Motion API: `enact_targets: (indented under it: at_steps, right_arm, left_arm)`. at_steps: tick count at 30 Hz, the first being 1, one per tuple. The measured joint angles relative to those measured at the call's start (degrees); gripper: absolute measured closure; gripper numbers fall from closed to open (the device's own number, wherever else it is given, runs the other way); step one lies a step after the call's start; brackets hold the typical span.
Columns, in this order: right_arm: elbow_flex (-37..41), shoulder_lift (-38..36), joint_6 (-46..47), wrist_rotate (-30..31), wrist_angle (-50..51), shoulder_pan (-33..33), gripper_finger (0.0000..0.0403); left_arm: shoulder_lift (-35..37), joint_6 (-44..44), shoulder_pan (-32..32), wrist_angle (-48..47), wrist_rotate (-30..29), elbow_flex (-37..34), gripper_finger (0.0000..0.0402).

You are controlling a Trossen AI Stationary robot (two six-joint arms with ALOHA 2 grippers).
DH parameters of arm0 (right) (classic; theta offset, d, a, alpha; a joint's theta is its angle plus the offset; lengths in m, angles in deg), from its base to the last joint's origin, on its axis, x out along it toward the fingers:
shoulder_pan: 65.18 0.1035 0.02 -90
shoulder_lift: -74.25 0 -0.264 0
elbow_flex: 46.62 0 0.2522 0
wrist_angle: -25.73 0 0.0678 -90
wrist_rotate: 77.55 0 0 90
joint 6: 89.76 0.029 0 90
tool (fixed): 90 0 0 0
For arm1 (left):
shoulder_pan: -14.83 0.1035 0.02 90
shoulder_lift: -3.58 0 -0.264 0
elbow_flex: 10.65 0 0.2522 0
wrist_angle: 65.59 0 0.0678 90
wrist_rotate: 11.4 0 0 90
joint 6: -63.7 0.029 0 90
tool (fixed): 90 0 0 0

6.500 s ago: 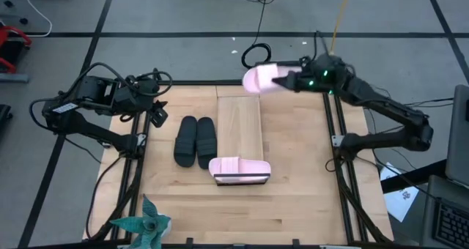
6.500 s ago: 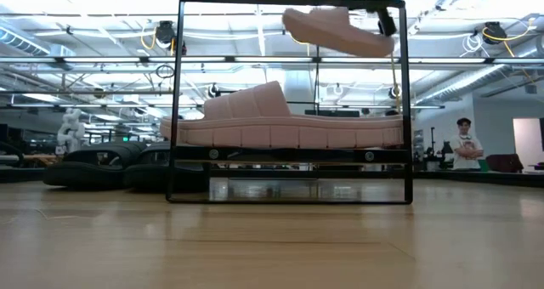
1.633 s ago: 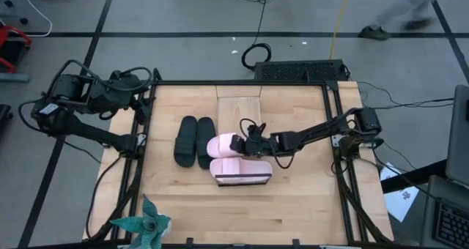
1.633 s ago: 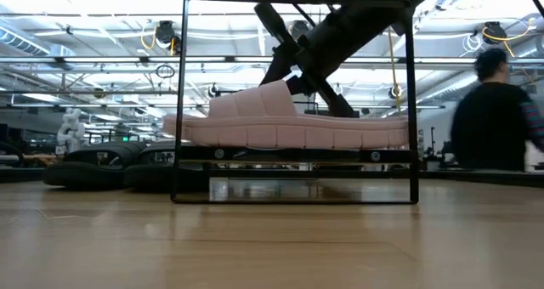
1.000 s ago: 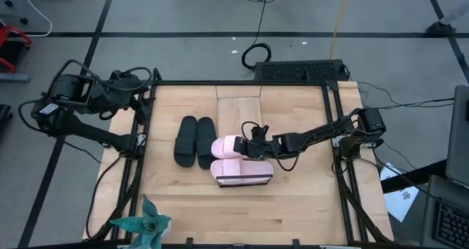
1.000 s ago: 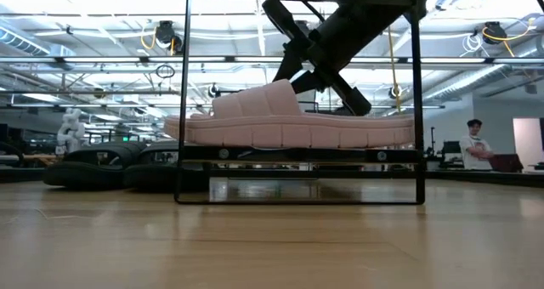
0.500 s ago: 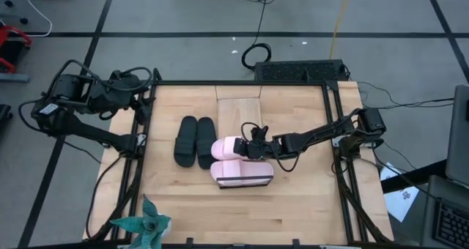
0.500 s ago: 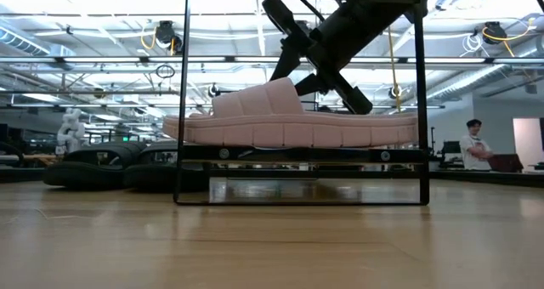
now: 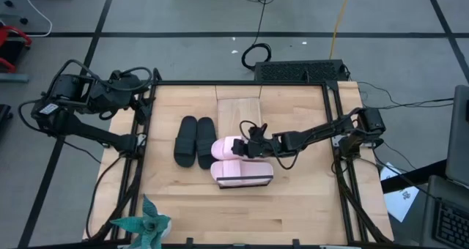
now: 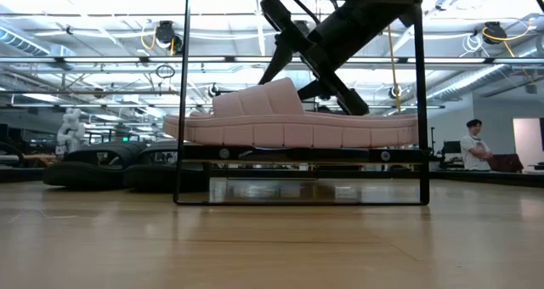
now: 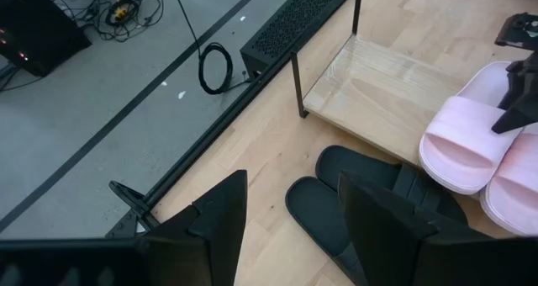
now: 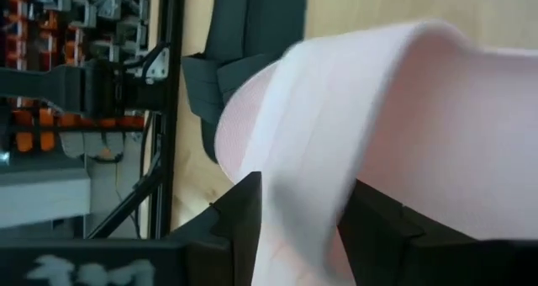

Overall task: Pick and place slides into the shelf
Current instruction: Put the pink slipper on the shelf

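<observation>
High view: right gripper (image 9: 253, 141) over second pink slide (image 9: 226, 147) on shelf (image 9: 239, 110), fingers spread apart.
Left gripper (image 9: 143, 102): parked at table's left edge, fingers apart.
Black slides (image 9: 195, 140): beside shelf.

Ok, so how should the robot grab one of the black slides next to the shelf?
Probably by the wide strap of a black slide, coming straight down from above. Both lie flat, sole down, side by side beside the shelf, so the raised strap is the easiest part to pinch. The right gripper is nearest.
</observation>
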State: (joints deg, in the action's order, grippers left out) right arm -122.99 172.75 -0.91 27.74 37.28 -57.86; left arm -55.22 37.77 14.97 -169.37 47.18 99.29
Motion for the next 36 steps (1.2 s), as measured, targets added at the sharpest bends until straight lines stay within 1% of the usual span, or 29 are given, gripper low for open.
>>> enact_targets:
  at_steps: [4, 7, 16, 22, 29, 36]
  right_arm:
    - [0.00, -0.20, -3.12, -0.67, -0.09, -1.16, 0.0265]
    - [0.00, -0.20, -4.11, -3.33, 0.01, -1.79, 0.0271]
    - [0.00, -0.20, -4.56, -4.32, 0.98, -2.05, 0.0297]
    - [0.00, -0.20, -5.08, -8.10, 0.80, -2.08, 0.0300]
    - [0.00, -0.67, -6.31, -8.09, 1.37, -2.11, 0.0300]
    - [0.02, -3.60, -7.39, -7.57, 7.77, -2.73, 0.0300]
  left_arm:
    - [0.00, 0.00, 0.00, 0.00, 0.00, 0.00, 0.0208]
    - [0.00, 0.00, 0.00, 0.00, 0.00, 0.00, 0.0208]
    - [0.00, 0.00, 0.00, 0.01, -0.01, 0.00, 0.0208]
    - [0.00, 0.00, 0.00, 0.00, 0.00, 0.00, 0.0208]
    - [0.00, 0.11, 0.00, 0.00, -0.02, 0.00, 0.0208]
    - [0.00, 0.34, 0.00, 0.01, 0.02, 0.00, 0.0208]
